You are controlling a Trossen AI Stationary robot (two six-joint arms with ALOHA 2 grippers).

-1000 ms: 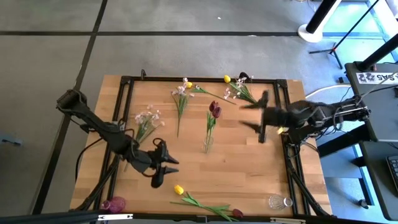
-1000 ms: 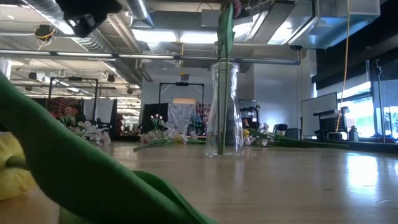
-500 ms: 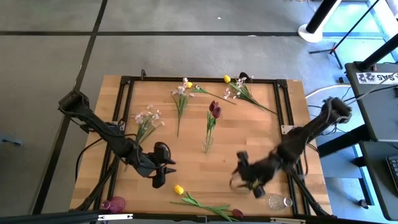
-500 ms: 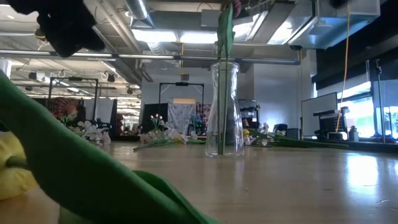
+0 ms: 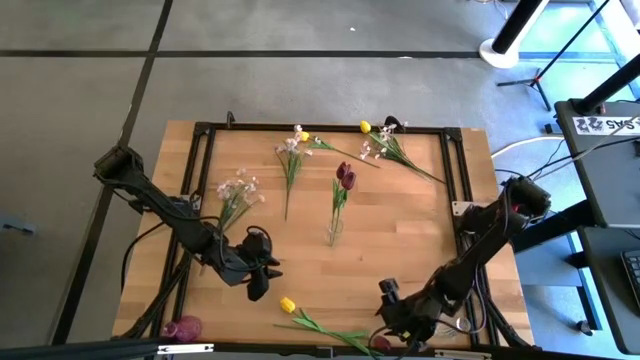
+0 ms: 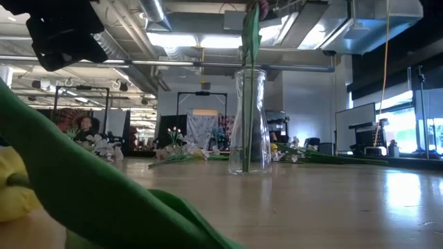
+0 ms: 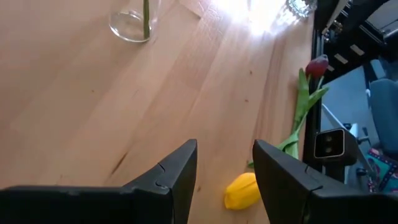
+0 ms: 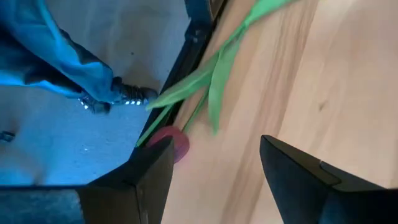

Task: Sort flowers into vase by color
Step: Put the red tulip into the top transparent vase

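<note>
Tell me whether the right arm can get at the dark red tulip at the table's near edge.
Probably yes: the open right gripper hovers right over the dark red tulip, nothing between them, though the bloom lies close to the table edge.

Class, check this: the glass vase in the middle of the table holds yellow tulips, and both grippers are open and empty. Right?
Not quite. The high view shows the vase holding dark red tulips, not yellow. The left gripper and right gripper are indeed open and empty.

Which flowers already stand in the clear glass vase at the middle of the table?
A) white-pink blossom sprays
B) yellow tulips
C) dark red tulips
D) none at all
C: in the high view, dark red tulips rise on green stems from the vase; yellow tulips and blossom sprays lie on the table.
</note>
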